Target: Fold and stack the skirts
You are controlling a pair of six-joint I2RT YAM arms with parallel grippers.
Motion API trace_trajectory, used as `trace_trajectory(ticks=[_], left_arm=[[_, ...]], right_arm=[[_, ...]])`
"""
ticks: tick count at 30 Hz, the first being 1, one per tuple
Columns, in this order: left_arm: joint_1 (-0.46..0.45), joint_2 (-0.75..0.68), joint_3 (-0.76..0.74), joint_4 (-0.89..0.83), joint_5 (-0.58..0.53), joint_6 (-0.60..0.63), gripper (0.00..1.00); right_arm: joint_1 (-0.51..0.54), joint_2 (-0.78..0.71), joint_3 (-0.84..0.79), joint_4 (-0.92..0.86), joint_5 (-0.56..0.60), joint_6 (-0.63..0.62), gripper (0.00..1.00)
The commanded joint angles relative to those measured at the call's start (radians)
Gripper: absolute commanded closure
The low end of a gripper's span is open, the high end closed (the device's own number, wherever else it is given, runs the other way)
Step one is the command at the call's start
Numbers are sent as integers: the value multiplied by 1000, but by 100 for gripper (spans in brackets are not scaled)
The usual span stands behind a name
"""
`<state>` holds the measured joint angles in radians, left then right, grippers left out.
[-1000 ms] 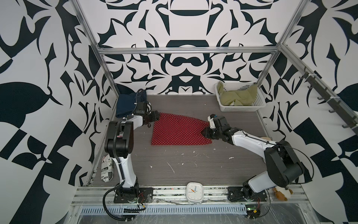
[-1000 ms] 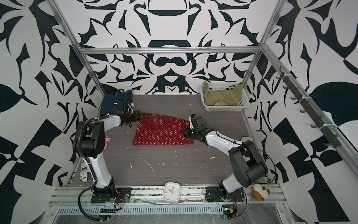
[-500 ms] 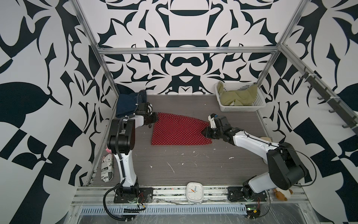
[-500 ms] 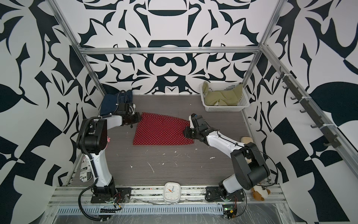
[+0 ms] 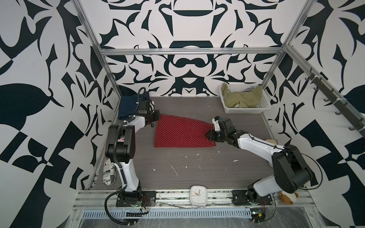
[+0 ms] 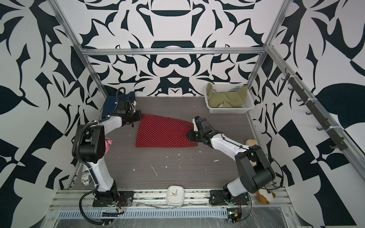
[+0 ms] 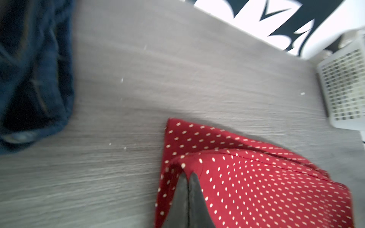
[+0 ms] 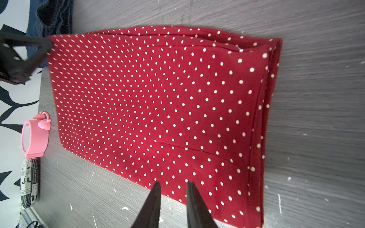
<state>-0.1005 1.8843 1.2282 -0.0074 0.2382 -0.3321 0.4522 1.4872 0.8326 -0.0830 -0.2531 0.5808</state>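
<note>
Broadly, the grey wood-grain worktop (image 5: 197, 167) carries everything, flecked with small white scraps. Spread flat near its middle lies the red skirt (image 5: 181, 132) with white polka dots, folded into layers whose edges show stacked along one side in the right wrist view. At the far right corner stands the white perforated basket (image 5: 245, 110), and inside it the olive-green skirt (image 5: 243, 97) sits crumpled, one end draped up over the rim on the left and another rising against the right wall. Nothing else can be made out in the basket. The denim skirt (image 5: 127, 104) is bunched in the far left corner against the wall, just beside the red one but apart from it. The left pincer (image 7: 187, 175) is closed, its two fingers pressed together on the far left corner of the red skirt, the cloth puckered up around the tips. The right pincer (image 8: 171, 183) stands with its jaws parted at the skirt's narrow right end, gripping nothing. A white clock (image 5: 198, 195) rests on the front rail, and a small pink alarm clock (image 8: 34, 136) stands at the left edge.
</note>
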Motion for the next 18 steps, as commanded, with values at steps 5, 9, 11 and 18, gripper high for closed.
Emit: trace_trajectory(ticks=[5, 9, 11, 18], left_arm=[[-7, 8, 85, -42, -25, 52, 100], [-7, 62, 144, -52, -22, 78, 100], [-7, 76, 171, -61, -19, 89, 100], [-7, 101, 220, -81, -23, 95, 100]], right_arm=[[-4, -19, 8, 9, -5, -6, 72], [-4, -15, 11, 8, -3, -9, 72], [-3, -17, 12, 2, -3, -10, 72], [-3, -31, 7, -7, 9, -13, 72]])
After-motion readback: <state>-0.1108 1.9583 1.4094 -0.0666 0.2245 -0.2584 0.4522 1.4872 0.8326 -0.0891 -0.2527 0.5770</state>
